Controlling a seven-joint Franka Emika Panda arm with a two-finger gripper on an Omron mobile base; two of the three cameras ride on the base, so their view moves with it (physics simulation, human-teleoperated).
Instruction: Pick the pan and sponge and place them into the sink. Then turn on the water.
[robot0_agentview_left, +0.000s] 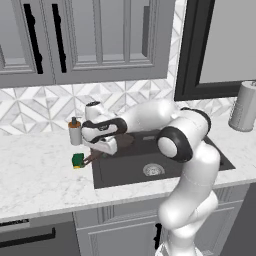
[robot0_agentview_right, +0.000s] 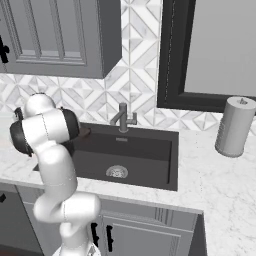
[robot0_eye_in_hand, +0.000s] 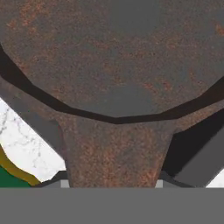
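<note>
The dark-brown pan (robot0_eye_in_hand: 113, 57) looms very close in the hand view, and its handle (robot0_eye_in_hand: 116, 153) runs down between my fingers. My gripper (robot0_agentview_left: 106, 146) is shut on that handle at the left rim of the sink (robot0_agentview_left: 200, 165). The pan (robot0_agentview_left: 127, 141) hangs over the basin's left part, its handle end pointing out toward the counter. The green sponge (robot0_agentview_left: 77, 160) with its yellow underside lies on the marble just left of the sink, close to the handle tip; its corner (robot0_eye_in_hand: 11, 179) peeks in at the lower left. The grey faucet (robot0_agentview_right: 122, 119) stands behind the basin with no stream.
A tan soap dispenser (robot0_agentview_left: 75, 131) stands behind the sponge by the wall. A grey paper-towel roll (robot0_agentview_left: 245, 106) sits on the counter right of the sink. The metal drain (robot0_agentview_right: 116, 171) lies in the basin's middle. Upper cabinets hang overhead, and a dark-framed window is behind the sink.
</note>
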